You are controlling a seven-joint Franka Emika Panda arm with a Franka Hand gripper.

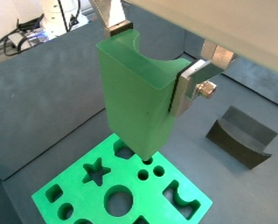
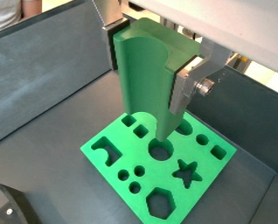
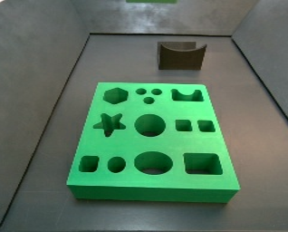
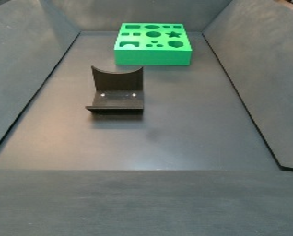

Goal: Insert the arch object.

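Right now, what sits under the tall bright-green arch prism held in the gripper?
Under the tall bright-green arch prism, clamped in the gripper, lies the green holed board. In both wrist views the prism's lower end covers part of the board, hiding the cutouts there.

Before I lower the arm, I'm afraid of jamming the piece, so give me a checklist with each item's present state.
1. Claw holds the tall bright-green arch prism: ok, silver finger plates sit against its sides in both wrist views.
2. Prism upright: ok.
3. Prism above the green holed board: ok, it hangs over the board's middle.
4. Lined up with the arch-shaped hole: no, the hole lies in plain sight to one side of the prism's lower end.
5. Board holes free: ok in a side view.
6. Short dark grey-brown notched block out of the way: ok, apart from the board.
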